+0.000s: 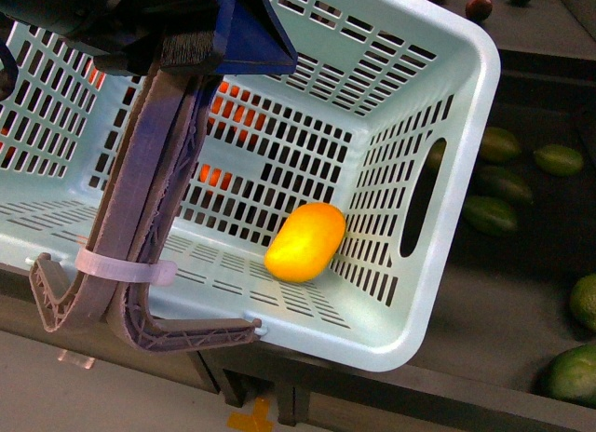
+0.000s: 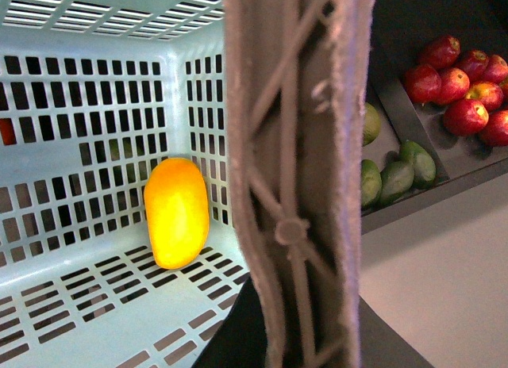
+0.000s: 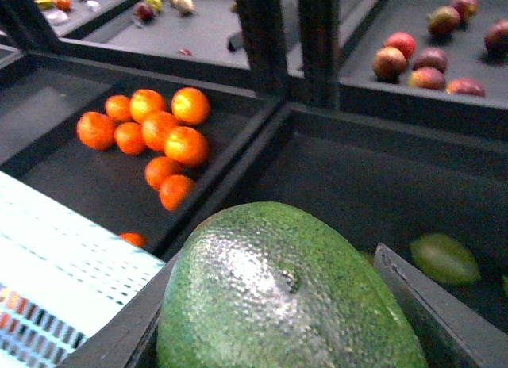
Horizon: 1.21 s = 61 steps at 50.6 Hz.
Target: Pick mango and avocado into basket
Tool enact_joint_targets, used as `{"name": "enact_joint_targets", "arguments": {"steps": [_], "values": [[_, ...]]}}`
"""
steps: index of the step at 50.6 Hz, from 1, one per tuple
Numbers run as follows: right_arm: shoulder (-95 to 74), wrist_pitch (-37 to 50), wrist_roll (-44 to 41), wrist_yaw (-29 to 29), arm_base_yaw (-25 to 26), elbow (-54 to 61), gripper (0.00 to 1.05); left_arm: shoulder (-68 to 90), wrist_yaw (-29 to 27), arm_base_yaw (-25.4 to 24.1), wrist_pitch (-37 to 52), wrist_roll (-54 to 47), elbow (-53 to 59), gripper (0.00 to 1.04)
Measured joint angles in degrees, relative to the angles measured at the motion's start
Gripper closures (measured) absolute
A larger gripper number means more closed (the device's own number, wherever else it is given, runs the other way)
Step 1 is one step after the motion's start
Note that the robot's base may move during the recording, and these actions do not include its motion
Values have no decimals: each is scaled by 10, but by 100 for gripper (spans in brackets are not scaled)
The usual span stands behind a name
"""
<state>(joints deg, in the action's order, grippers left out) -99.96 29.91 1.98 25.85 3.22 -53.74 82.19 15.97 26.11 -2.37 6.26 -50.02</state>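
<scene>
Left gripper: fingers not clearly made out, so cannot tell whether spread or pressed together. Something brown and ribbed upright at the near-left rim of the teal basket. Holds only the mango, on the slotted floor close to the right wall, with bare floor left of it. Beyond the right wall, green fruits loose in a dark bin. Right gripper: pinches the avocado over a bin edge, outside the basket.

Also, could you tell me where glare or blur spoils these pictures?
Front view: the mango glows overexposed. Left wrist view: the close gripper finger looks soft. Right wrist view: glare on the avocado, and the basket rim is blown out white.
</scene>
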Motion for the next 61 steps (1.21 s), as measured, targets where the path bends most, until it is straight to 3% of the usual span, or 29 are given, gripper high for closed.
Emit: {"name": "enact_joint_targets", "arguments": {"steps": [21, 27, 32, 43, 53, 61], "values": [[56, -7, 25, -91, -196, 71, 44, 0, 1, 0, 0, 0, 0, 98], [41, -5, 30, -108, -220, 71, 44, 0, 0, 0, 0, 0, 0, 98], [36, 0, 32, -118, -229, 71, 37, 0, 0, 0, 0, 0, 0, 98], [81, 19, 54, -154, -222, 84, 6, 0, 0, 0, 0, 0, 0, 98], [269, 18, 63, -244, -185, 157, 8, 0, -4, 0, 0, 0, 0, 98], [464, -34, 68, -303, -175, 262, 8, 0, -3, 0, 0, 0, 0, 98]]}}
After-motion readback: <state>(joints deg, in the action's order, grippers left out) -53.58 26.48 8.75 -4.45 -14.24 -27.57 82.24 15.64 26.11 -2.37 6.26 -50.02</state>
